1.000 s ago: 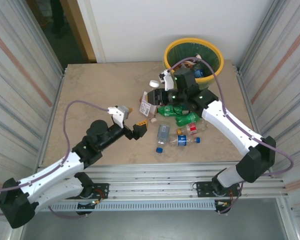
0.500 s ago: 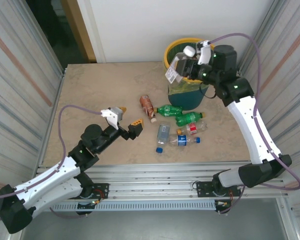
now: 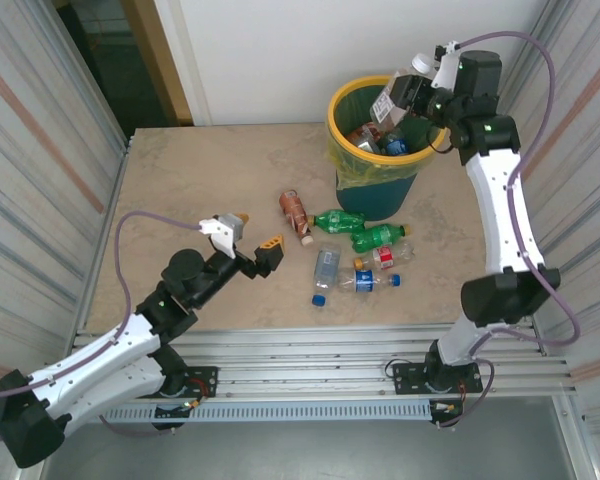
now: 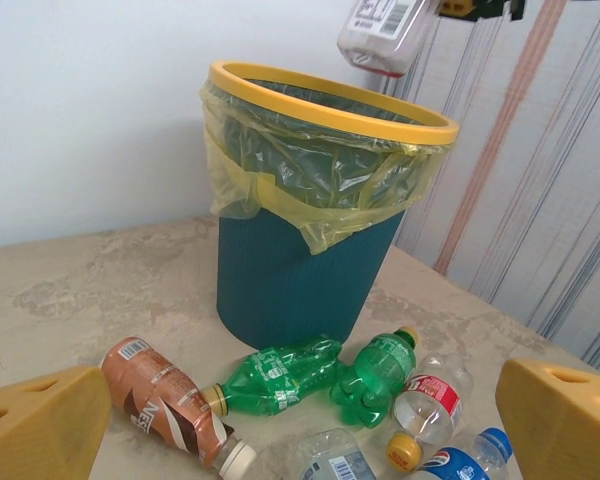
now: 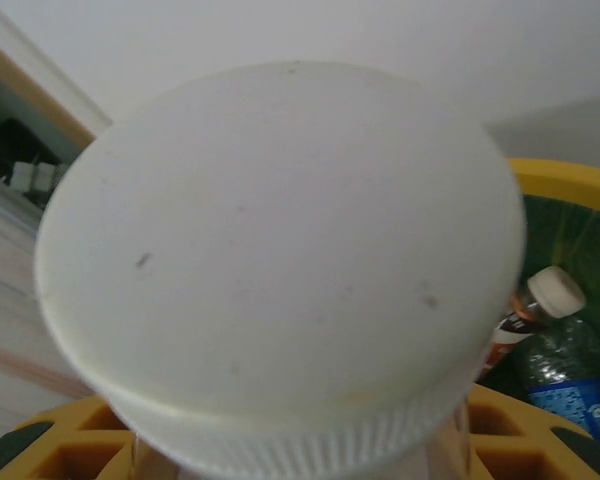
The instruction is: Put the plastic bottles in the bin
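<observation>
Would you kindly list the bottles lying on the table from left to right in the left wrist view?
Brown-orange bottle → flattened green bottle → rounder green bottle → clear bottle with red label. I left out the two bottles at the bottom edge, because they are cut off there.

Robotics laboratory test cell: a beige marbled surface (image 3: 200, 180) enclosed by striped side panels (image 3: 40, 150) and a white back wall (image 3: 270, 50), with a cabled left arm (image 3: 110, 345) and right arm (image 3: 502, 200) bolted to aluminium rails (image 3: 310, 350) at its near edge.
</observation>
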